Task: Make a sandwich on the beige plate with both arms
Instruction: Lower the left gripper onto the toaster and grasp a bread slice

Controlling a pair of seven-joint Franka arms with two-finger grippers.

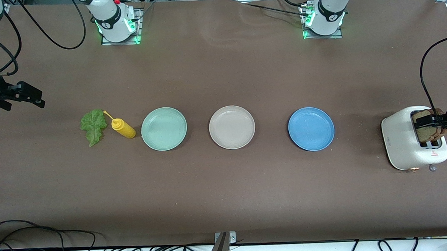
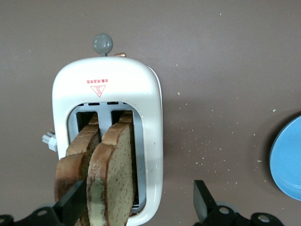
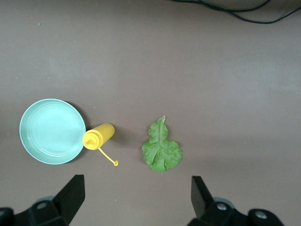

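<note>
My right gripper (image 1: 34, 98) hangs with jaws wide apart, the lettuce leaf (image 3: 162, 148) lying on the table just ahead of them. The beige plate (image 1: 231, 127) sits bare mid-table. My left gripper (image 2: 136, 205) is spread around the nearer bread slice (image 2: 113, 181) standing in the toaster (image 2: 150, 117). I reckon it's step one: close, then lift straight up.

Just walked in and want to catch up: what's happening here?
Sandwich making has barely started. The left gripper hangs open over the toaster, jaws around the nearer of the two bread slices standing in it. The right gripper waits open above the lettuce. The beige plate is bare.
</note>
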